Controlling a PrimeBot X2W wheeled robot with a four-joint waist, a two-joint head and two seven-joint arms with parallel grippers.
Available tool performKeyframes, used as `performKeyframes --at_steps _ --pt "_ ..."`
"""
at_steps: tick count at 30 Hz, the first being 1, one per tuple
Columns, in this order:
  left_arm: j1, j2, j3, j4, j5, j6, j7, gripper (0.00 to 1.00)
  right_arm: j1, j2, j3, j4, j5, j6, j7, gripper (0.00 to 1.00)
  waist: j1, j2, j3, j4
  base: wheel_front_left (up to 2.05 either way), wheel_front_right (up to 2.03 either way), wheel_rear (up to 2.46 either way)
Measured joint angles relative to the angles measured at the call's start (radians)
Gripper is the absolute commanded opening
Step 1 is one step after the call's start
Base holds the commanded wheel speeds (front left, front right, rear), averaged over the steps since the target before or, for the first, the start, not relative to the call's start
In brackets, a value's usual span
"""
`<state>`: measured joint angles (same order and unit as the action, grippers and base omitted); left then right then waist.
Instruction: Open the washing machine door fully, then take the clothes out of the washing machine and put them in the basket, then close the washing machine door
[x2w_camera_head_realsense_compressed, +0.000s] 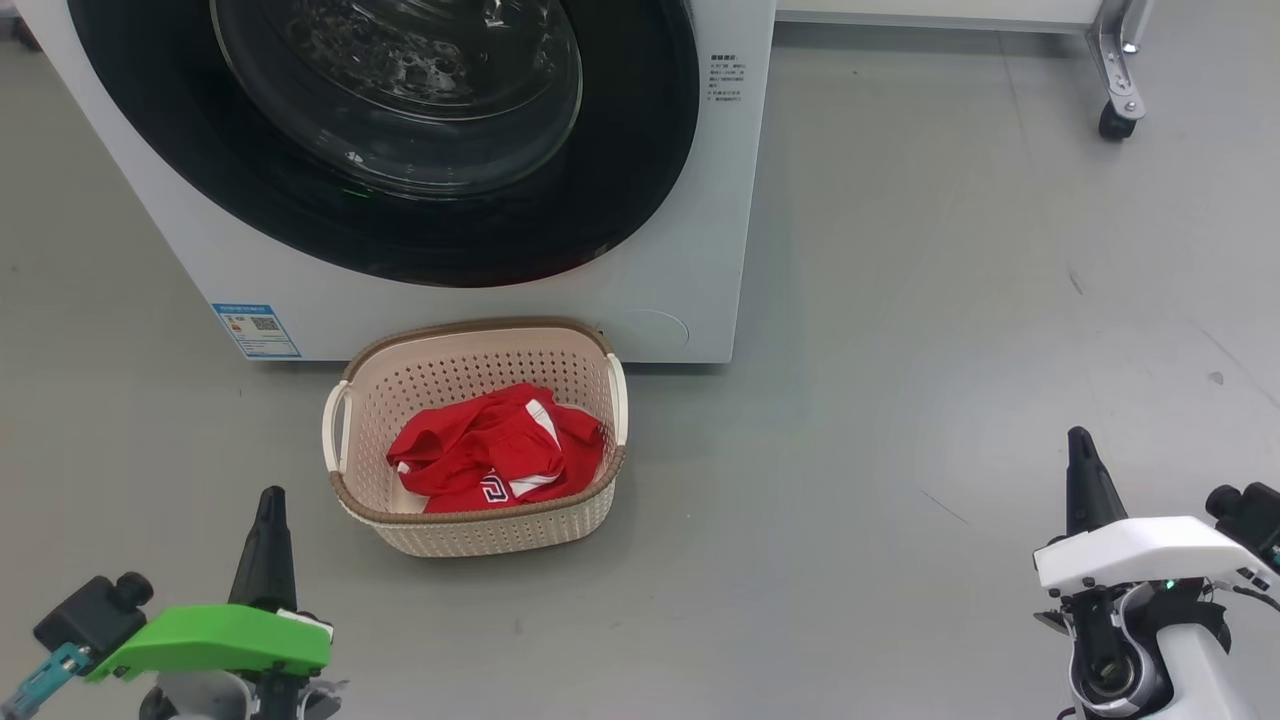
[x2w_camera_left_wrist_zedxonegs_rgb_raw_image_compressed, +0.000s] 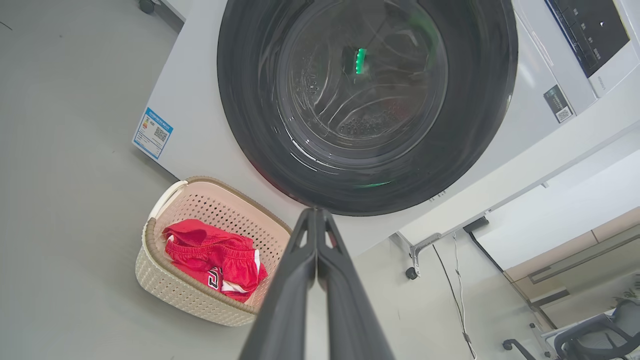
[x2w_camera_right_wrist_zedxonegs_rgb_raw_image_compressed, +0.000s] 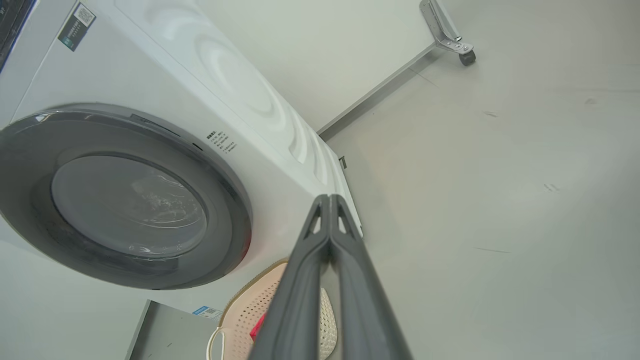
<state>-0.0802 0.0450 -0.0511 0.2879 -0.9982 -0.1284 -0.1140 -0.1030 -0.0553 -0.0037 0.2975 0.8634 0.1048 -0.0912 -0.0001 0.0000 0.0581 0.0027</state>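
The left gripper (x2w_camera_left_wrist_zedxonegs_rgb_raw_image_compressed: 316, 216) has its two dark fingers pressed flat together with nothing between them, and the right gripper (x2w_camera_right_wrist_zedxonegs_rgb_raw_image_compressed: 329, 202) is pinched the same way, equally bare. Both hang low and well back from the work, one at each side of the head view, tips pointing toward the machine (x2w_camera_head_realsense_compressed: 700, 290) and touching nothing. I read that as a parked pose, arms out of the way because nothing calls for a grip. On the floor (x2w_camera_head_realsense_compressed: 950, 350) between them, nearer the left one, sits the basket (x2w_camera_head_realsense_compressed: 480, 328), just in front of the machine's foot and right below the door (x2w_camera_head_realsense_compressed: 640, 150). That is a sensible spot, since cloth pulled from the drum has only a short drop to make. The clothes (x2w_camera_head_realsense_compressed: 490, 450) lie in it, a crumpled red heap with white trim and a bit of white lettering, sunk below the brown rim and spilling over no edge. The door lies flush in the white front, its glossy black rim unbroken all round. The glass bowl (x2w_camera_head_realsense_compressed: 400, 90) shows the steel drum behind, with no red that I can make out. Judged from this, all three steps look done.
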Motion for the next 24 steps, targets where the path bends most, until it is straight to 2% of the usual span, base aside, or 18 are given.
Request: performKeyframes --at_steps 24 --pt "0.000 0.002 0.039 -0.005 -0.249 0.000 0.081 0.00 0.001 0.007 -0.054 -0.003 0.291 0.007 0.082 0.00 0.0001 0.0000 -0.022 -0.001 0.00 0.00 0.00"
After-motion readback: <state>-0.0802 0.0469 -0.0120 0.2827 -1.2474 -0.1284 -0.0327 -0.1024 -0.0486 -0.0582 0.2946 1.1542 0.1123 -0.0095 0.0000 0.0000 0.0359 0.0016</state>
